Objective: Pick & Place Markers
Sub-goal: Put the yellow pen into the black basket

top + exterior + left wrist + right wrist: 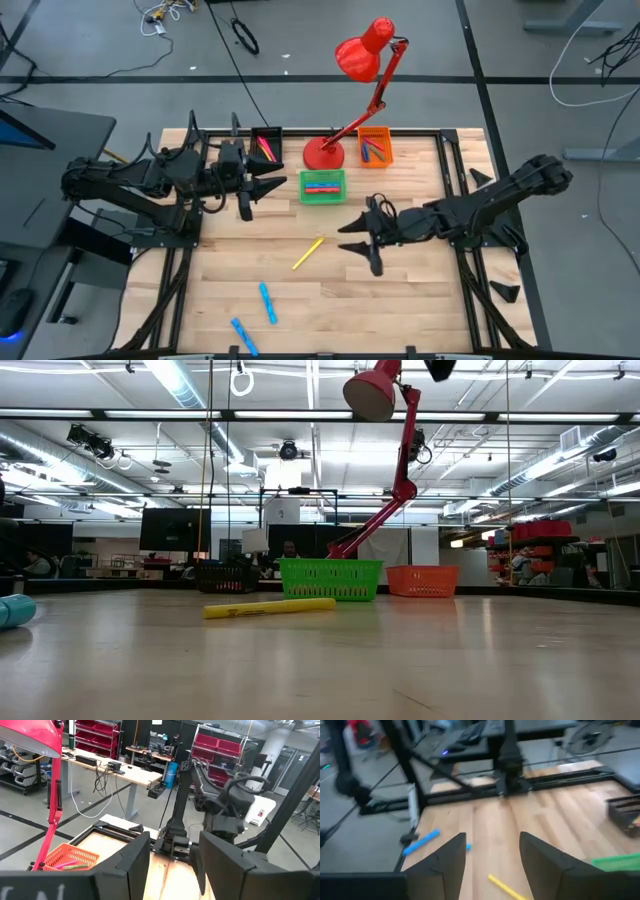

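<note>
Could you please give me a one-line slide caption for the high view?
Both open grippers, left and right, hover empty while a yellow marker and two blue markers lie unsorted.

The light wooden plank desk carries a yellow marker at centre, two blue markers lower left, and black, green and orange mesh bins beside the red lamp's round base along its upper edge.

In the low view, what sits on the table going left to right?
Blue marker at the left edge → yellow marker → green bin → orange bin. The black bin and the red lamp are left out, since they overlap others.
</note>
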### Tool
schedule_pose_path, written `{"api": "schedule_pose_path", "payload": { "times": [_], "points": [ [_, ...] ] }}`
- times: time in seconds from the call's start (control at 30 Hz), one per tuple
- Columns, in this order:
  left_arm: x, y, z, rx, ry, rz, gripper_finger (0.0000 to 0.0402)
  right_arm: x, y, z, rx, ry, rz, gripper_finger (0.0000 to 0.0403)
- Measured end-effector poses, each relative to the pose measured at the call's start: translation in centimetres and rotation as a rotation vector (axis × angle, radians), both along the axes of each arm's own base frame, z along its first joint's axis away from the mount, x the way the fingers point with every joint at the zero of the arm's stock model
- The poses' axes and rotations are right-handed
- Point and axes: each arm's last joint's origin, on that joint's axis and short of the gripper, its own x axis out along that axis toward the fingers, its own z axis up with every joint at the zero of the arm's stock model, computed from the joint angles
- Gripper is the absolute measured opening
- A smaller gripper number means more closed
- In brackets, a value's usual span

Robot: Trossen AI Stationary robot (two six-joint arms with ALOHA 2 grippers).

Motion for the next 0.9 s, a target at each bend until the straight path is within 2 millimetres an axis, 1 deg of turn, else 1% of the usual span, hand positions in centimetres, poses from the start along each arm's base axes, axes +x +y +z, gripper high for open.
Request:
{"api": "schedule_pose_path", "payload": {
  "times": [0.07,0.17,0.3,0.43,0.57,0.67,0.73,0.9],
  "points": [
    [0.0,0.0,0.0,0.0,0.0,0.0,0.0177,-0.8,-0.9,-0.5,0.001,0.006,0.012,0.0185],
    [0.0,0.0,0.0,0.0,0.0,0.0,0.0177,-2.7,-2.7,-0.8,0.0,-0.015,-0.027,0.0185],
    [0.0,0.0,0.0,0.001,0.002,0.0,0.0177,-6.1,-5.4,-2.3,0.006,-0.043,-0.103,0.0185],
    [0.0,0.0,-0.1,0.002,0.004,0.0,0.0177,-9.8,-7.5,-4.2,-0.018,-0.072,-0.227,0.0185],
    [0.1,0.0,-0.1,0.002,0.008,0.0,0.0177,-12.5,-8.5,-5.6,-0.037,-0.071,-0.306,0.0185],
    [0.1,0.0,-0.1,0.002,0.007,0.002,0.0177,-13.7,-9.1,-6.2,-0.043,-0.044,-0.334,0.0185],
    [0.1,0.1,-0.1,0.002,0.007,0.004,0.0177,-14.5,-9.5,-6.7,-0.045,-0.019,-0.385,0.0185],
    [0.1,0.2,-0.1,0.002,0.007,0.011,0.0177,-16.2,-10.3,-6.9,-0.063,-0.026,-0.5,0.0185]
  ]
}}
